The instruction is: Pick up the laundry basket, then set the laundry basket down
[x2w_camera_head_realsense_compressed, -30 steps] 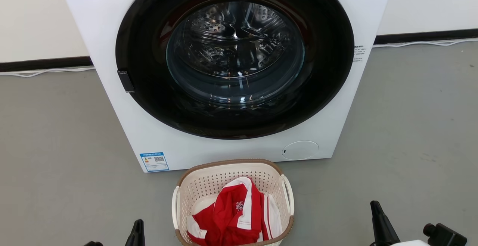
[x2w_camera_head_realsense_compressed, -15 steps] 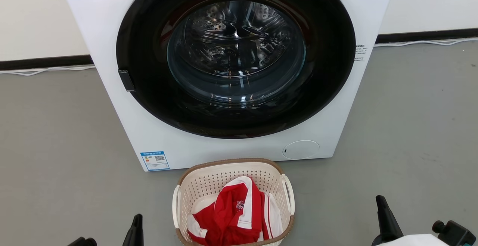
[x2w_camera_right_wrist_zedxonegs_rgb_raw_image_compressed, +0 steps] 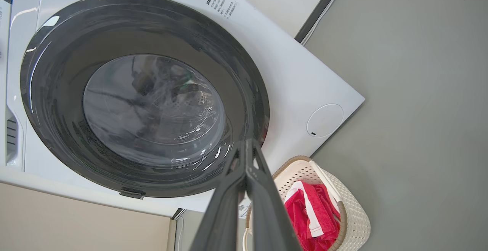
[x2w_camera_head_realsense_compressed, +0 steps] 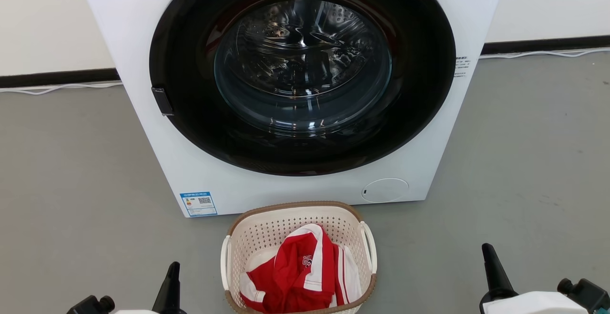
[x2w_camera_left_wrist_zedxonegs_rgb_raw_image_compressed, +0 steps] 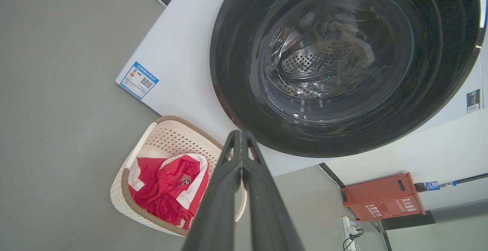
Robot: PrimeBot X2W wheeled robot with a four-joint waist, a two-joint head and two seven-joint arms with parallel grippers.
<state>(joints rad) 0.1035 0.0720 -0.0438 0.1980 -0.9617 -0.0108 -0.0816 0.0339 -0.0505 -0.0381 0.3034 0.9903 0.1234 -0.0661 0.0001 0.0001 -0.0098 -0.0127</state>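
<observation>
The laundry basket point(x2w_camera_head_realsense_compressed: 267, 232) sits on the grey floor point(x2w_camera_head_realsense_compressed: 71, 171), just in front of the washing machine point(x2w_camera_head_realsense_compressed: 157, 28) and near its lower middle. It stands upright, with its brown rim point(x2w_camera_head_realsense_compressed: 295, 205) facing up and a white loop handle on each side. A red and white garment point(x2w_camera_head_realsense_compressed: 295, 276) lies crumpled inside it, piled toward the near end. The left gripper point(x2w_camera_head_realsense_compressed: 170, 288) is near the basket's left side and the right gripper point(x2w_camera_head_realsense_compressed: 491, 266) is well off to its right. Both point away from the robot and neither touches the basket. In the left wrist view the left gripper point(x2w_camera_left_wrist_zedxonegs_rgb_raw_image_compressed: 241, 140) has its two dark fingers pressed together at the tips with nothing between them, and the basket point(x2w_camera_left_wrist_zedxonegs_rgb_raw_image_compressed: 167, 138) lies low beside them. In the right wrist view the right gripper point(x2w_camera_right_wrist_zedxonegs_rgb_raw_image_compressed: 248, 148) is closed the same way and empty, with the basket point(x2w_camera_right_wrist_zedxonegs_rgb_raw_image_compressed: 356, 216) beyond it. The machine's round dark door point(x2w_camera_head_realsense_compressed: 302, 71) is closed, and the metal drum shows through the glass. A blue sticker point(x2w_camera_head_realsense_compressed: 198, 203) sits at the machine's lower left corner and a round cap point(x2w_camera_head_realsense_compressed: 384, 190) at its lower right. A white cable point(x2w_camera_head_realsense_compressed: 57, 87) runs along the far wall. A red box point(x2w_camera_left_wrist_zedxonegs_rgb_raw_image_compressed: 383, 197) stands against the wall in the left wrist view.
</observation>
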